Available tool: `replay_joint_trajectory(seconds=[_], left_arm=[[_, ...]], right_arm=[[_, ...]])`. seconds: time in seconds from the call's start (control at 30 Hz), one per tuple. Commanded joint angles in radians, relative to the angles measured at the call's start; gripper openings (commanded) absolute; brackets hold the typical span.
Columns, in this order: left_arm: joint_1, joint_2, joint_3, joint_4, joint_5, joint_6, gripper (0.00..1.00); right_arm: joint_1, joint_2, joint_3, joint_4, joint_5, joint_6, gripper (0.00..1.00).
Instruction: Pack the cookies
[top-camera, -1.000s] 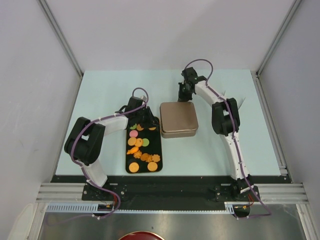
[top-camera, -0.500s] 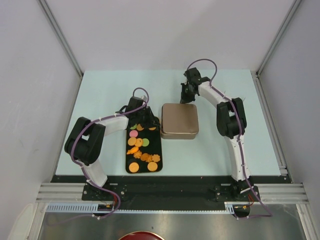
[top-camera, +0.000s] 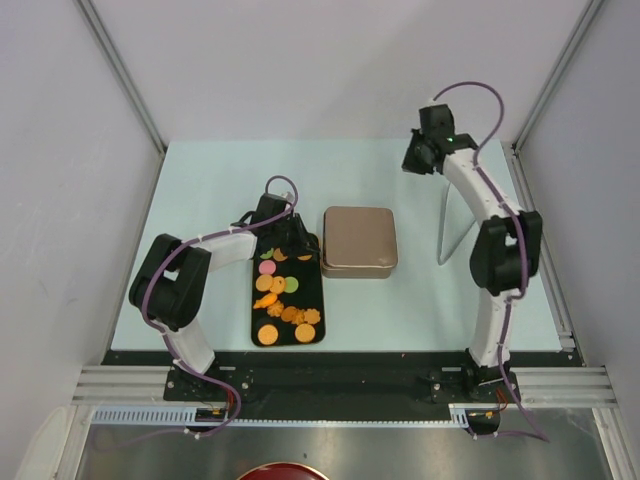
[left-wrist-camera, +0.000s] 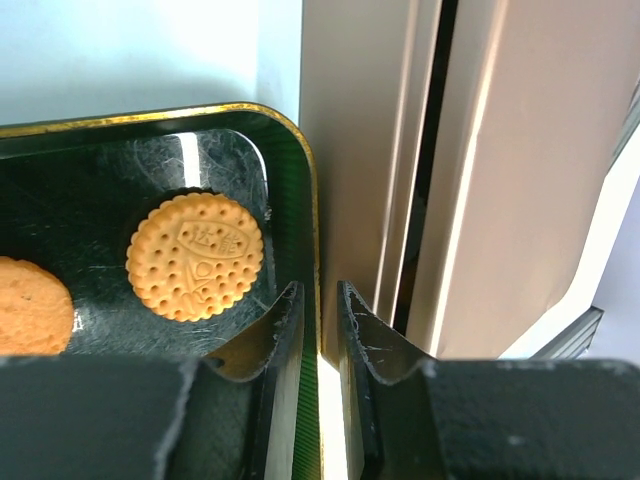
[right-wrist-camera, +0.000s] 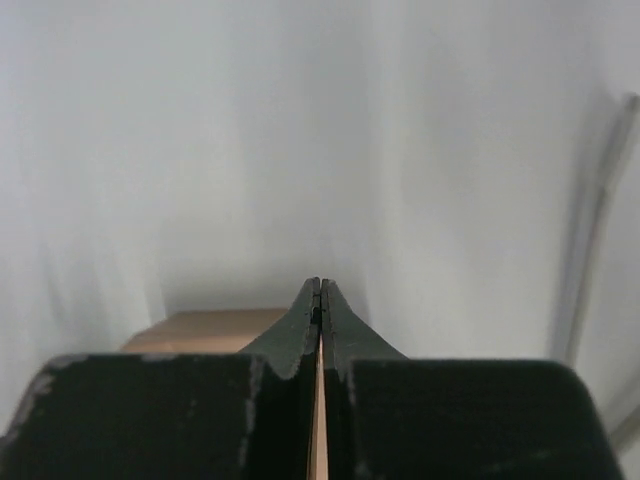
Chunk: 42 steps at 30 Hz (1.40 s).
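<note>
Seen from above, on a pale blue table (top-camera: 210, 190) between 2 robot arms: a long black tray (top-camera: 313, 268) loaded with the cookies (top-camera: 283, 300) and, just beside it on the right, a square bronze tin (top-camera: 358, 240) with its lid on. All of the cookies on the tray, none in the tin. Mostly round orange discs, with a pink disc (top-camera: 267, 267) and a green disc (top-camera: 291, 285) near the middle and a few ragged orange pieces.

At the tray's far right corner, the left gripper (top-camera: 297, 238), pinching the gold-edged rim between its 2 fingers (left-wrist-camera: 280, 320). 1 finger inside the tray, 1 outside, in the narrow gap between tray and tin. From the left wrist, close to the inner finger, 1 round orange cookie (left-wrist-camera: 195, 257) with a dotted, stamped face, flat on the scratched tray floor. Another at the view's left edge, cut off.

Far right, well apart from tin and tray, the right gripper (top-camera: 412, 160), up in the air over the table's far right part and aimed toward a white wall (right-wrist-camera: 200, 150). Fingertips pressed together, with only a thin tan line visible in the seam between them, its source impossible to tell.

Beside the right arm, a thin pale sheet (top-camera: 448, 235), standing on edge on the table.
</note>
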Motion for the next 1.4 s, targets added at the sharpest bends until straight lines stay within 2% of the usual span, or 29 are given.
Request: replay_joint_trajectory(seconds=[0.0,0.07,0.2,0.53,1.37], left_arm=[[-0.002,0.003,0.042,-0.005,-0.019,0.016,0.24],[-0.002,0.006,0.05,-0.009,-0.023,0.016,0.24],[-0.002,0.012,0.057,-0.014,-0.034,0.017,0.24],[-0.002,0.029,0.065,-0.026,-0.049,0.023,0.24],[-0.015,0.041,0.076,-0.014,-0.02,0.02,0.23]], right_arm=[[0.001,-0.201,-0.292,0.011,0.118,0.0,0.0],[0.01,-0.264,-0.43,0.046,0.121,0.002,0.0],[0.071,-0.261,-0.492,0.039,0.17,-0.009,0.0],[0.11,-0.188,-0.514,0.05,0.14,-0.001,0.0],[0.197,-0.158,-0.535,0.059,0.128,0.007,0.0]])
